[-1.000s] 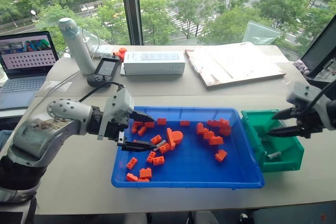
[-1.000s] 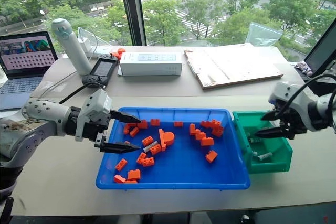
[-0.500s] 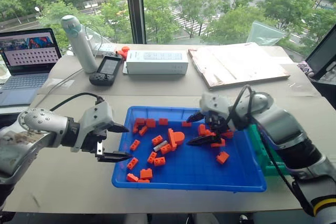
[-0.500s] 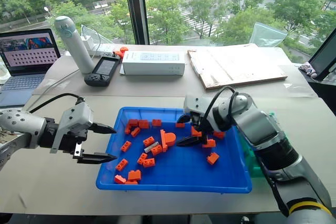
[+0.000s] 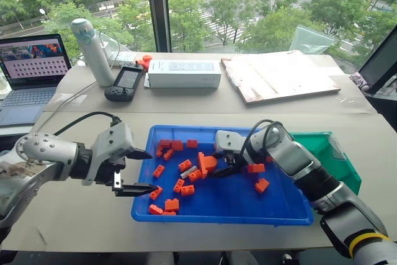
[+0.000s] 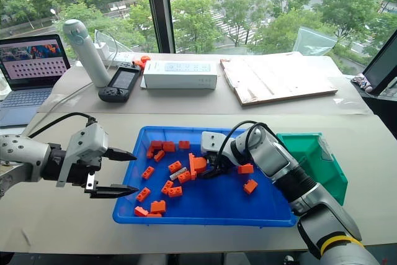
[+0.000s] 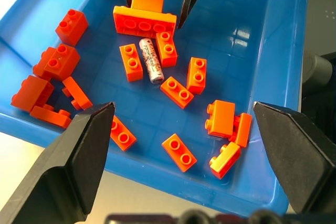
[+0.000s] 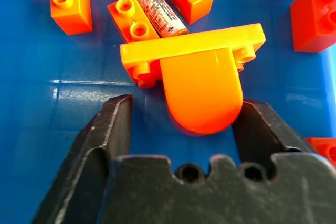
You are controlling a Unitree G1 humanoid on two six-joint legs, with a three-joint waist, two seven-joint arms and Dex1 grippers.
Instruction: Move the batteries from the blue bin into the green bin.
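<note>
- Left gripper point(image 5: 138, 170) hovers wide open, empty, just outside the blue bin's point(image 5: 223, 215) left wall.
- Battery point(image 7: 150, 67), inside the blue bin left of centre, wedged among orange bricks point(image 5: 185, 166): likely stiff, smooth, prone to rolling; pinch mid-barrel.
- Right gripper point(image 8: 181, 124), half-open, straddles the rounded orange piece point(image 8: 202, 90) beside the battery.
- Green bin point(image 5: 335, 159) sits right of the blue bin, contents hidden.

Silver battery point(image 7: 150, 67) lies flat in blue bin point(image 5: 298, 215), perhaps touching bricks point(image 7: 167, 49).
</note>
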